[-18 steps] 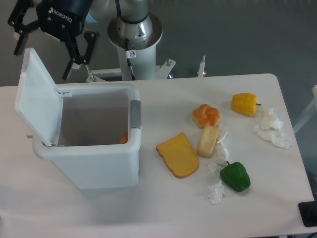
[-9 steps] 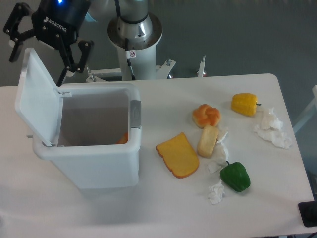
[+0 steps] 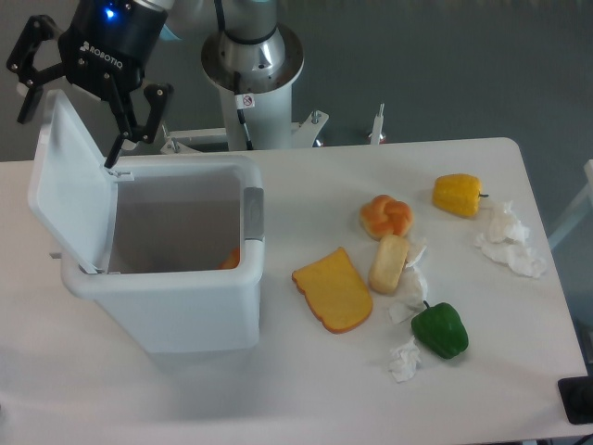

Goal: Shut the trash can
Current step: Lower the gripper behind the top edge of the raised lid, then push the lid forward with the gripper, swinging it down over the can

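Standing upright, the trash can (image 3: 176,278) faces its mouth upward, lid raised leftward, gripper (image 3: 67,120) jaws spread apart.

"ROBOTIQ" on the claw (image 3: 67,116) body

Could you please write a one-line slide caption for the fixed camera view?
Open end effector straddles the raised lid of the open trash can.

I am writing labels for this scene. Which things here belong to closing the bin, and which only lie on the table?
For the job:
- trash can, open
- its lid, standing up on the left
- claw, open at the lid's top edge

Just lying about:
- yellow pepper
- green pepper
- bun
- bread slice
- crumpled tissues
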